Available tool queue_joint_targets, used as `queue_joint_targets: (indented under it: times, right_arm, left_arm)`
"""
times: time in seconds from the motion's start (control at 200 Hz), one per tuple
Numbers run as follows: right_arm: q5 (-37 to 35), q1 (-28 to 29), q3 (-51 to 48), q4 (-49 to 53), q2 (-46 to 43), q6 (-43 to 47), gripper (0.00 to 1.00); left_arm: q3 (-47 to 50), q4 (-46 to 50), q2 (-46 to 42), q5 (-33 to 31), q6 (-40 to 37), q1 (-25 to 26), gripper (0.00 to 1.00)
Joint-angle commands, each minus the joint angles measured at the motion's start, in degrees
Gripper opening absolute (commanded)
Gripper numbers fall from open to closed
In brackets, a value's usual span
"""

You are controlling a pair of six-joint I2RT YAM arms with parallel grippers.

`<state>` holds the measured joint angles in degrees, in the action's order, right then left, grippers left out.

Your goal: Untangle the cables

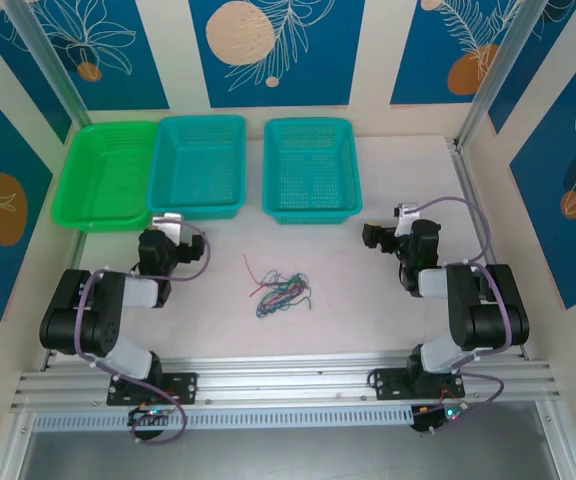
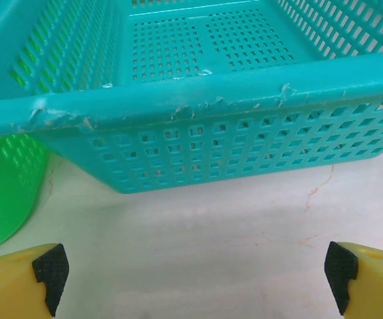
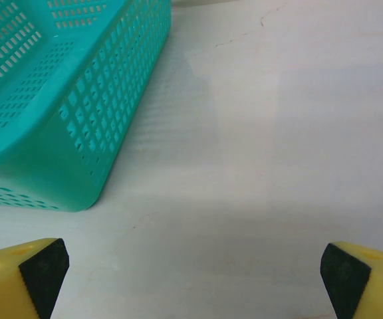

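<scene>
Two arms sit folded at the near edge of the pale table [image 1: 368, 180], each elbow bent back over its base and each wrist reaching toward the far side. The left gripper [image 2: 195, 276] faces the near wall of the middle teal basket [image 2: 245, 149], whose rim is chipped and scuffed. Its yellow, black-tipped fingers [image 2: 50, 269] are spread wide apart, with bare tabletop between them. The right gripper [image 3: 195, 272] points toward the far left, and its jaws are likewise parted wide over bare table. It is near the near-right corner of the right teal basket [image 3: 78, 133] but does not touch it. Three perforated baskets line the far side. The green basket [image 1: 78, 190] at left touches the middle teal one, and the right teal basket stands apart from that pair. Their mesh floors are in plain sight. The cables [image 1: 278, 288], a small knot of thin curly wires in red-brown, green, blue and dark tones, lie loose on the table between the two arms. They are nearer than the baskets and well apart from both grippers.
</scene>
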<state>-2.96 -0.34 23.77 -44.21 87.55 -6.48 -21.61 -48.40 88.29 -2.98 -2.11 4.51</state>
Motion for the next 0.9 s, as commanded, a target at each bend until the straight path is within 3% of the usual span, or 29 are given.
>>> queue_joint_targets:
  times: [0.0,0.455,0.58,0.76,0.895]
  right_arm:
    - [0.0,0.1,0.2,-1.8,-0.4,1.1,0.99]
    - [0.2,0.1,0.2,-1.7,-0.4,1.1,0.99]
    - [-2.6,0.5,0.4,-0.5,-1.7,0.5,0.99]
    - [-14.4,0.5,4.0,19.1,-14.8,-8.8,0.99]
    - [-15.4,-0.8,2.4,33.8,-30.3,-21.0,0.99]
  left_arm:
    - [-1.2,0.4,-0.1,1.3,-0.9,-0.7,1.0]
    - [-1.2,0.2,-0.2,1.4,-0.8,-0.7,1.0]
    - [-1.0,0.0,-0.2,1.3,-0.9,-0.7,1.0]
    - [3.0,-3.7,-5.1,-2.7,0.5,-0.6,1.0]
    - [4.3,2.5,-13.6,-9.1,3.4,-0.4,1.0]
